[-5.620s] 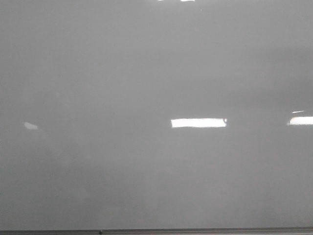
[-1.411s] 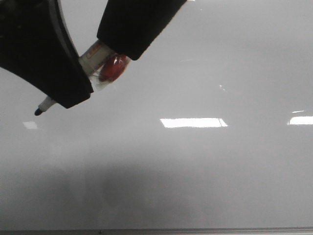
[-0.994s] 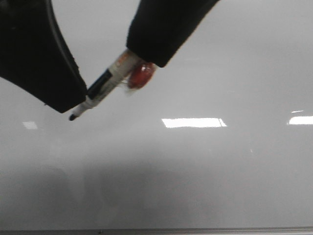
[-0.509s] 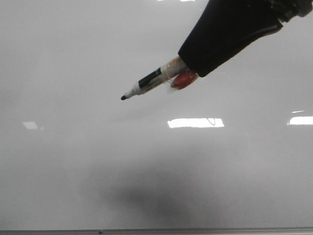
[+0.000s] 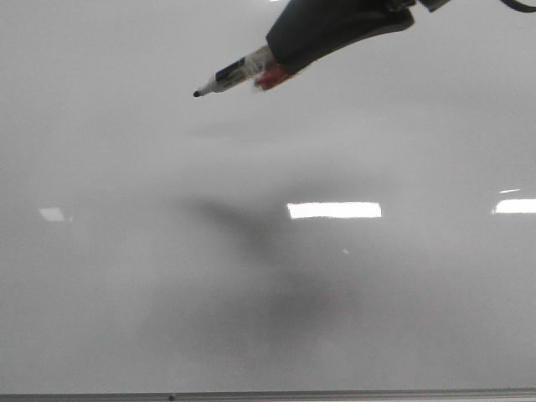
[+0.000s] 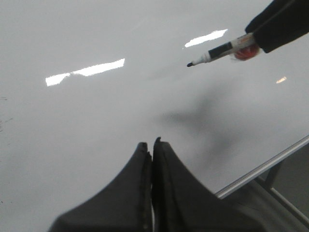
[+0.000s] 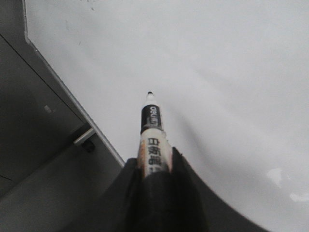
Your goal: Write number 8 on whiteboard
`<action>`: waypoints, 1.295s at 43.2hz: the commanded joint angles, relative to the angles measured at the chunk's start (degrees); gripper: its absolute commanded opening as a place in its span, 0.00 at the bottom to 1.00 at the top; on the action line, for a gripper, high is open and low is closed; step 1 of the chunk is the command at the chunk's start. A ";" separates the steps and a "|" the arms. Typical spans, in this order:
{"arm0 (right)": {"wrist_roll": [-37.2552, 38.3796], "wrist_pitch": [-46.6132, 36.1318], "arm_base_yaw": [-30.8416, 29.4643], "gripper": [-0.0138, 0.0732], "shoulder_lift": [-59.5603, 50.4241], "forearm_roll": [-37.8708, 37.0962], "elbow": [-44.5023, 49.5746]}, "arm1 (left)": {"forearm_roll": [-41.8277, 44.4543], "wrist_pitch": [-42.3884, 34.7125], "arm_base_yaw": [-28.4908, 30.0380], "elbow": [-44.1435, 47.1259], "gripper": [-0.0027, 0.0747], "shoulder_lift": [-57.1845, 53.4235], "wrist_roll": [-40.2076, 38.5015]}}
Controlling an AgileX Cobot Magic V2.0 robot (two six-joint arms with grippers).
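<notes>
The whiteboard [image 5: 126, 276] is a glossy white-grey board that fills the front view and bears no drawn line; no number 8 shows. My right gripper [image 5: 280, 60] is shut on a black-tipped marker [image 5: 230, 77] at the upper middle, its tip pointing left, and whether it touches the board cannot be told. The marker [image 7: 152, 135] also shows in the right wrist view, clamped in my right gripper [image 7: 154, 162]. My left gripper [image 6: 150, 144] is shut and empty over the board [image 6: 72, 121]; the marker [image 6: 219, 50] shows beyond it.
Bright rectangular light reflections [image 5: 333, 210] lie on the board. A thin grey frame [image 5: 335, 394] runs along its bottom edge. The board's metal edge [image 7: 72, 104] and a dark surface beside it show in the right wrist view.
The right gripper with the marker has moved farther from the camera, the tip coming to the upper middle. The left gripper, in the front view a second ago, has left it.
</notes>
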 commanded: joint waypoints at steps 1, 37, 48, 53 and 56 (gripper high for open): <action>-0.43 -2.32 -0.27 0.09 2.61 2.38 -5.66 | -1.34 -4.46 0.10 -1.62 0.01 0.31 -0.52; -0.23 2.25 -1.61 0.09 17.80 -2.19 -15.68 | -1.34 -4.46 0.10 -1.62 0.01 0.31 -0.52; -0.21 2.14 -5.93 0.09 14.19 -2.96 -7.89 | -1.34 -4.46 0.10 -1.62 0.01 0.31 -0.52; -0.45 1.20 -4.66 0.09 14.81 -2.96 -5.49 | -1.34 -4.46 0.10 -1.62 0.01 0.31 -0.52; -0.45 -0.48 -2.93 0.09 15.53 -2.47 -4.90 | -1.34 -4.46 0.10 -1.62 0.01 0.31 -0.52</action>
